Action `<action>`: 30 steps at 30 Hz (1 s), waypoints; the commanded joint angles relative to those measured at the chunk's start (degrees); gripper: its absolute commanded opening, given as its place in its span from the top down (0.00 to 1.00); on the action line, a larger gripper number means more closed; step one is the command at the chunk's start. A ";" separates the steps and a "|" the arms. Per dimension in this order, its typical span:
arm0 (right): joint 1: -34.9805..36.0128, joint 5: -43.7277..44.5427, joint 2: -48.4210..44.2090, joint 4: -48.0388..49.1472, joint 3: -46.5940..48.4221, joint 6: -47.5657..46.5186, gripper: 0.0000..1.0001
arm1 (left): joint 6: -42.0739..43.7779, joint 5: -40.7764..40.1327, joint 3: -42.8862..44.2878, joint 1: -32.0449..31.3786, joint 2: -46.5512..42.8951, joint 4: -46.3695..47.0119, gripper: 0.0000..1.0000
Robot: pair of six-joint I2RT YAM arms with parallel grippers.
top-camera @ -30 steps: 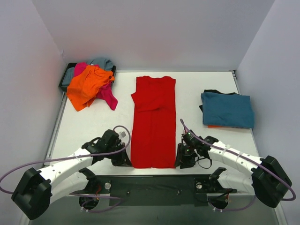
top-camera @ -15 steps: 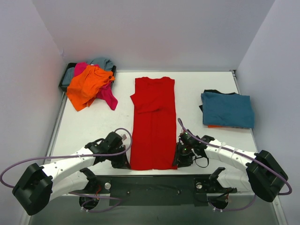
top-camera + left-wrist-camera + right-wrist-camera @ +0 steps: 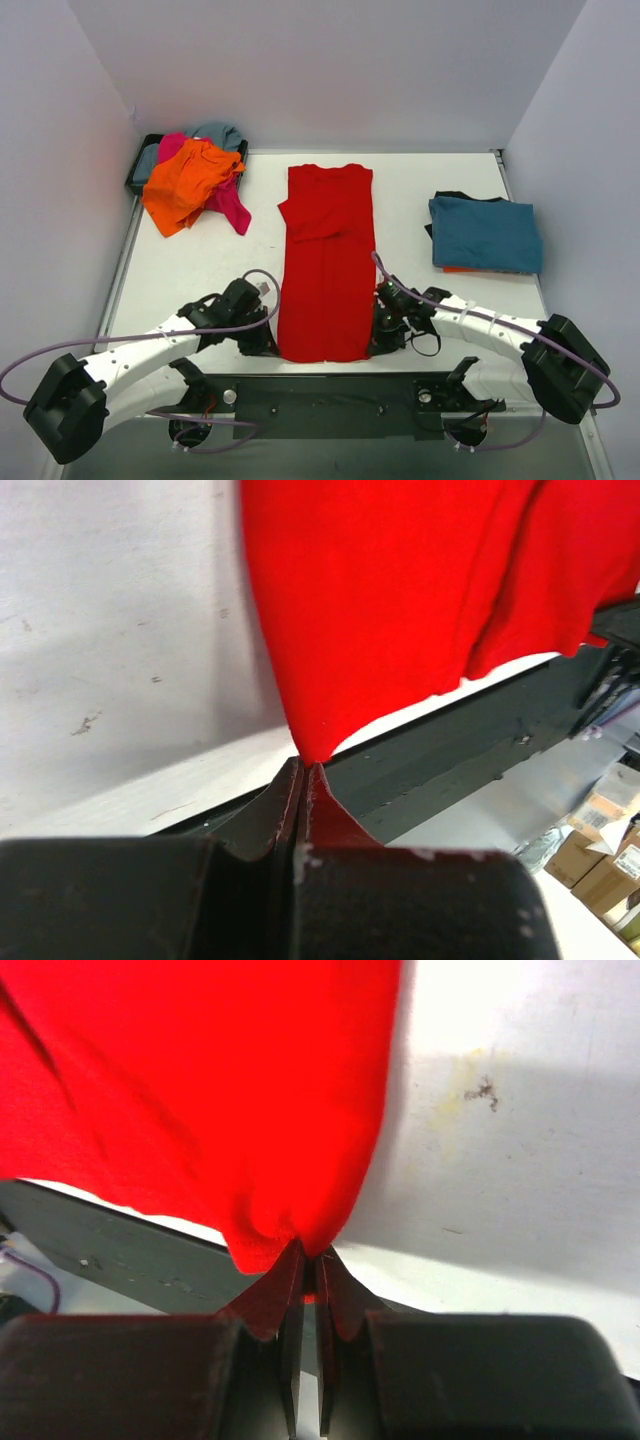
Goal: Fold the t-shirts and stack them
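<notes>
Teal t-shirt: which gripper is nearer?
Right. The right gripper grips the red t-shirt's near right corner, toward the teal t-shirt's side; the left gripper grips the near left corner, across the red t-shirt.

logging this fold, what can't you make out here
- Top external: shirts under the teal t-shirt; only a black edge and an orange edge show.
- Top external: most of the bin, buried under the orange t-shirt pile.
- Wrist views: collar end of the red t-shirt, cut off by the frame.

Left end effector (image 3: 303, 770) pinched tight on a corner of the red t-shirt (image 3: 400, 590), cloth spread over white table (image 3: 120, 660)
</notes>
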 commanded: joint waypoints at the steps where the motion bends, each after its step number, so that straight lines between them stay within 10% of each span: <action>1: -2.88 0.41 -2.51 -4.85 6.55 -2.64 1.00 | -0.90 -0.80 6.36 1.43 -2.02 0.63 1.00; 17: -24.85 -4.60 17.68 -10.66 32.75 -17.15 1.00 | 8.07 1.76 26.40 20.41 23.71 16.69 1.00; 30: -30.49 -6.18 33.51 -11.27 47.70 -18.91 1.00 | 9.74 -2.90 38.27 23.32 39.29 21.72 1.00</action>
